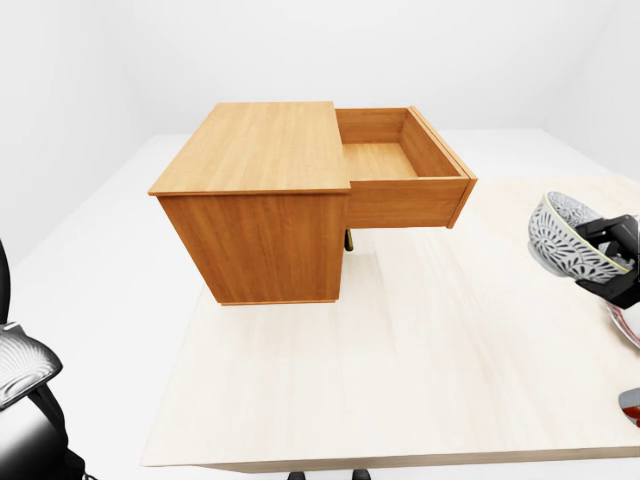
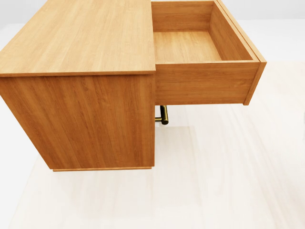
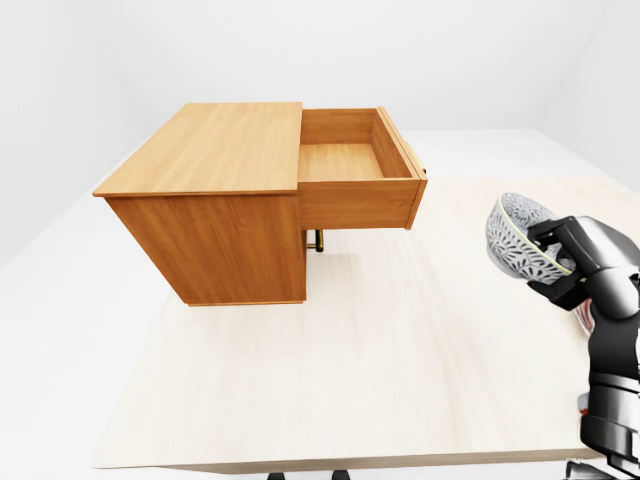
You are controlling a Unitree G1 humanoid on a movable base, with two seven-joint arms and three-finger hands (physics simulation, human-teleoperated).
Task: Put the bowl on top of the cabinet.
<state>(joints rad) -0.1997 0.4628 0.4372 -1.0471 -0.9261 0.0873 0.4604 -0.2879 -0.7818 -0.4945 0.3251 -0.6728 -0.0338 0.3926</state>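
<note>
A grey-and-white patterned bowl [image 3: 520, 240] hangs tilted above the table at the right of the right-eye view, with my right hand [image 3: 562, 258] shut on its rim. The wooden cabinet [image 1: 262, 170] stands on the table toward the upper left, its flat top bare. Its drawer [image 1: 400, 160] is pulled out to the right and holds nothing. My left hand [image 1: 22, 362] shows only at the bottom left edge of the left-eye view, far from the cabinet; its fingers are not readable. The head view shows just the cabinet and drawer, no bowl.
The pale wooden table [image 3: 360, 370] stretches below and right of the cabinet. A brass handle [image 2: 163, 115] pokes out under the drawer. A red-and-white object [image 1: 628, 325] lies at the right edge, beneath my right hand. White floor surrounds the table.
</note>
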